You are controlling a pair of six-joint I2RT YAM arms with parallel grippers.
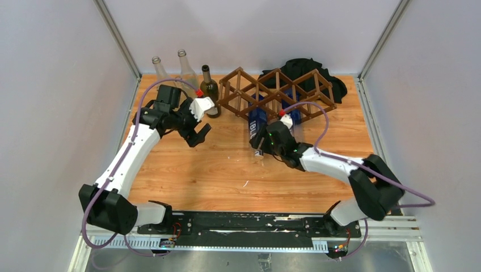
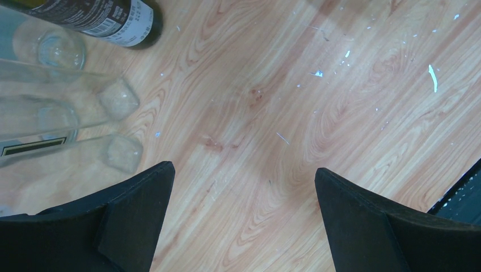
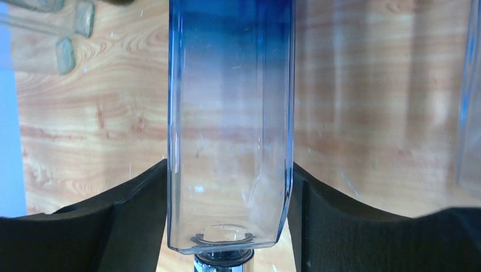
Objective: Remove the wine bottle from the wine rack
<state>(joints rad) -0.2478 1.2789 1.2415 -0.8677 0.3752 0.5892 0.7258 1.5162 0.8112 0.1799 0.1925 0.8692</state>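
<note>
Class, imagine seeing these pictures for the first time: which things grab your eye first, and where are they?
First comes the blue bottle, poking out of the dark wooden wine rack at the table's far side and clamped by the right gripper. Left of the rack stand a dark bottle and two clear bottles, with the wide-open left gripper hovering nearby.

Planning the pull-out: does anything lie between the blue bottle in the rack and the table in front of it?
Nothing visible. The right gripper grips the blue bottle, the table before the wine rack is bare wood, and the left gripper hangs well to the left.
</note>
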